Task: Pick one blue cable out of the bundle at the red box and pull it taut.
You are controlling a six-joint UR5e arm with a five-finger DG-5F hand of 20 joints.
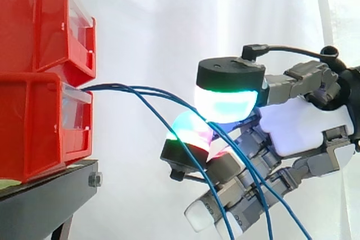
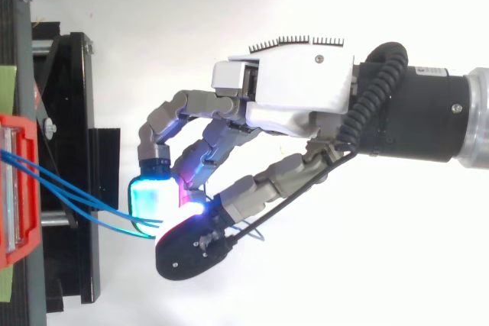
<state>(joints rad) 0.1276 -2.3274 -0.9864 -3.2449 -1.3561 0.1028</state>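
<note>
Several thin blue cables (image 1: 121,87) come out of the lower red box (image 1: 34,116) and run right to my hand (image 1: 298,127). In the top view they cross the gap from the red box (image 2: 15,188) to the hand (image 2: 290,97). Two glowing fingertips (image 1: 228,105) are pressed together around the cables where they arrive, one cyan-green pad above and a magenta-green pad (image 1: 191,132) below. At least one cable is pinched there. Past the pinch the strands hang down to the lower right. The stretch between box and hand bows slightly. The other fingers are curled below.
A second red box (image 1: 34,21) is stacked on the lower one, both on a black stand (image 1: 50,192). The stand's dark frame (image 2: 76,150) lies just left of the fingertips. A white curtain is behind everything.
</note>
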